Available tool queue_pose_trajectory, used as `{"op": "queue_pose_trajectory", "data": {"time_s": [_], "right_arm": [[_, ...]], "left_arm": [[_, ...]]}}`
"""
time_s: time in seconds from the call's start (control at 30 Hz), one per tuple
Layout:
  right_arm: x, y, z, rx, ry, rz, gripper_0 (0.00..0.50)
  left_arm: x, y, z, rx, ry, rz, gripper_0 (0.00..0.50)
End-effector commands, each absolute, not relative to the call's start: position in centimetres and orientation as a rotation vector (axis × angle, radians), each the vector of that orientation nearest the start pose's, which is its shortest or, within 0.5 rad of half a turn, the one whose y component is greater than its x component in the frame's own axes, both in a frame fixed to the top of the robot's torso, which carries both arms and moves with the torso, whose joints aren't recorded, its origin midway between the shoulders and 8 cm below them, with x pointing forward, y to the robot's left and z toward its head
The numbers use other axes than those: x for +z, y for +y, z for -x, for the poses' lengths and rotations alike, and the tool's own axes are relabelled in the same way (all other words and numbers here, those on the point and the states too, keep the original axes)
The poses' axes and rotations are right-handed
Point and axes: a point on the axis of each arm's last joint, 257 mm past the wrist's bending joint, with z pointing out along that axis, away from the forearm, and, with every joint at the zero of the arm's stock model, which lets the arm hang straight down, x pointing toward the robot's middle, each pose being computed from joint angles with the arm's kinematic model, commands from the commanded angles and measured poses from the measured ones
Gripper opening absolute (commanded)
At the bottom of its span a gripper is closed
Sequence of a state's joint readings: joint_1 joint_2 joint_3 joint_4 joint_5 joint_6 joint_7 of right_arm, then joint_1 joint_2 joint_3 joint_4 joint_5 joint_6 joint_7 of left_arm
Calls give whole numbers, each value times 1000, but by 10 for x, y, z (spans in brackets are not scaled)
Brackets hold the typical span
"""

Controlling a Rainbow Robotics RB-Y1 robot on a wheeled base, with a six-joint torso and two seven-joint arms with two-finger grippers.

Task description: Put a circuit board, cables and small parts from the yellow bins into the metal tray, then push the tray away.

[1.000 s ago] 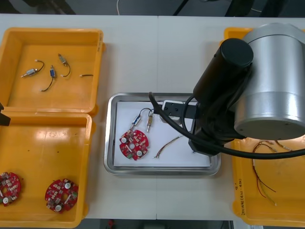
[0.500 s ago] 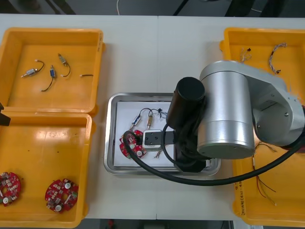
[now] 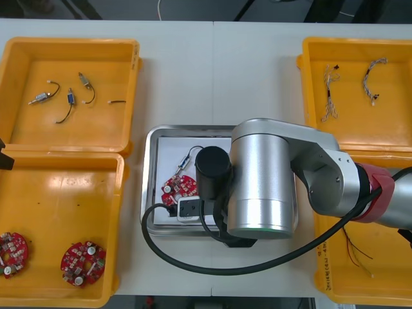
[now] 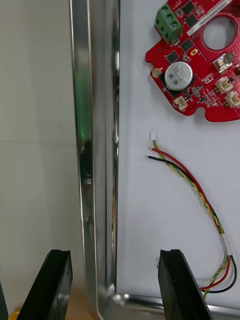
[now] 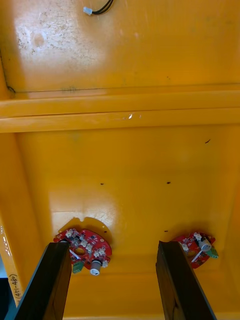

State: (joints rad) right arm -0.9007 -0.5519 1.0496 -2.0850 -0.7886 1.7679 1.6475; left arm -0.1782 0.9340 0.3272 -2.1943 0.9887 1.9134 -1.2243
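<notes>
The metal tray (image 3: pixel 149 187), white inside, sits at the table's middle. It holds a red circuit board (image 3: pixel 177 188), a small metal part on a black cable (image 3: pixel 185 159) and a red and yellow cable (image 4: pixel 192 187). My right arm (image 3: pixel 264 180) covers the tray's right part. In the right wrist view my right gripper (image 4: pixel 116 285) is open, straddling the tray's rim (image 4: pixel 95 150) near a corner. One finger is outside the rim and the other over the white inside, with the board (image 4: pixel 200 65) beyond. My left gripper (image 5: pixel 115 285) hangs open over the near left bin.
Far left yellow bin (image 3: pixel 71 44) holds small metal parts (image 3: pixel 69 98). Near left bin (image 3: pixel 119 212) holds two circuit boards (image 3: pixel 13 251) (image 3: pixel 82 262). Far right bin (image 3: pixel 309 48) has twisted cables (image 3: pixel 330 90); near right bin (image 3: pixel 322 257) has red and yellow cables (image 3: pixel 357 251).
My right arm has swung left and toward the table's near edge over the tray, uncovering the far right bin. The left arm has stayed put.
</notes>
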Motion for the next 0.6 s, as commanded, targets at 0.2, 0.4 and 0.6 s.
{"op": "queue_pose_trajectory", "data": {"time_s": [0.2,0.4,0.6], "right_arm": [[-276,-22,-319,-256,2034,2023,500],[-290,-22,-313,-259,2050,2021,500],[-306,-21,-312,-242,2106,2015,500]], "left_arm": [[-128,388,-364,93,2664,-126,500],[-128,388,-364,93,2664,-126,500],[-128,388,-364,93,2664,-126,500]]}}
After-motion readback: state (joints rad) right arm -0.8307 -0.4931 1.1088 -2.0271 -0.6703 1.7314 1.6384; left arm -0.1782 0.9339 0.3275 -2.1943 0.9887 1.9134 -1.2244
